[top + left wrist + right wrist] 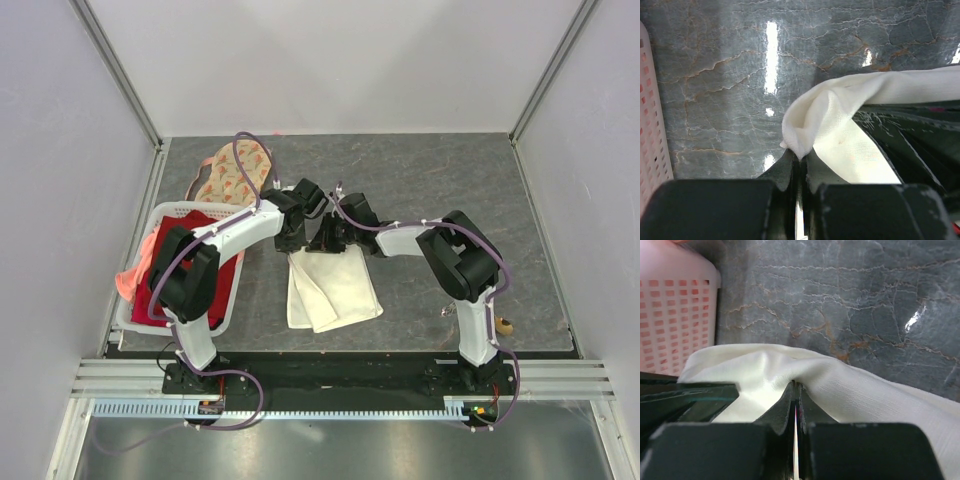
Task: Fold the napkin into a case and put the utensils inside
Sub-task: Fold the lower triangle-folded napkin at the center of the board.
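Both sets of jaws are pinched tight on the napkin (330, 290): the left gripper (799, 159) nips a bunched corner, the right gripper (796, 389) a raised ridge along its far edge. The napkin is thin, soft cream weave, lying in loose layers on the glossy, veined grey table (450, 180). Left of the napkin sits a perforated white basket (185, 206) holding a red cloth (150, 290). Beyond the napkin, open tabletop runs to the back edge.

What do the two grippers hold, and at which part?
The napkin: left gripper pinches a bunched corner, right gripper pinches a raised fold of its edge.
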You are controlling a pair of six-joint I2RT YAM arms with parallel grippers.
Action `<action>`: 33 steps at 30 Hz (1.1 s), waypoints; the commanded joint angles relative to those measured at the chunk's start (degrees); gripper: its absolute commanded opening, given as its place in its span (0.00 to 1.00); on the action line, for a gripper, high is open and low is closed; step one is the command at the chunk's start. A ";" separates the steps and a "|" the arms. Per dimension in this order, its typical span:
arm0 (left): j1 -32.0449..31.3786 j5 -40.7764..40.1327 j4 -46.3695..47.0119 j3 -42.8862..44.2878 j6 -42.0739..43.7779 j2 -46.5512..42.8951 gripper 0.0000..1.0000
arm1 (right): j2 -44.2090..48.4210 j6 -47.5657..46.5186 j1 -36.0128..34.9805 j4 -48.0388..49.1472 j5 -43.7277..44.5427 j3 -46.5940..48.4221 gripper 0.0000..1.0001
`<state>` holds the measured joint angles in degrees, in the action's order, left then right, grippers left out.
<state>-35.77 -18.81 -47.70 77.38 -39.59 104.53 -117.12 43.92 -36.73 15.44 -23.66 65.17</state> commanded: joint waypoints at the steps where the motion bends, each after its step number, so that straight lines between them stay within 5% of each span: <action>1: -0.53 1.93 2.17 0.83 -0.39 -1.96 0.02 | -2.58 -0.50 -0.18 2.66 -1.47 1.72 0.00; 8: -1.06 8.61 8.58 0.66 -6.54 0.14 0.02 | -5.49 1.34 -0.10 5.56 -4.81 1.19 0.00; 17: -1.06 7.91 12.90 -0.57 -14.72 3.22 0.02 | 0.66 2.66 0.52 4.18 -5.70 -3.11 0.01; 25: -1.06 8.26 13.25 -0.22 -14.46 4.80 0.02 | 9.19 -5.50 2.19 -9.97 -0.43 -4.08 0.19; 33: -1.06 8.88 13.43 -0.04 -14.11 5.42 0.02 | 15.78 -9.38 2.98 -12.89 -1.56 -8.73 0.43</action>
<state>-36.73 -9.87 -36.34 76.95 -51.64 109.36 -104.97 38.26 -33.87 4.84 -24.95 59.20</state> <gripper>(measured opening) 0.043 0.373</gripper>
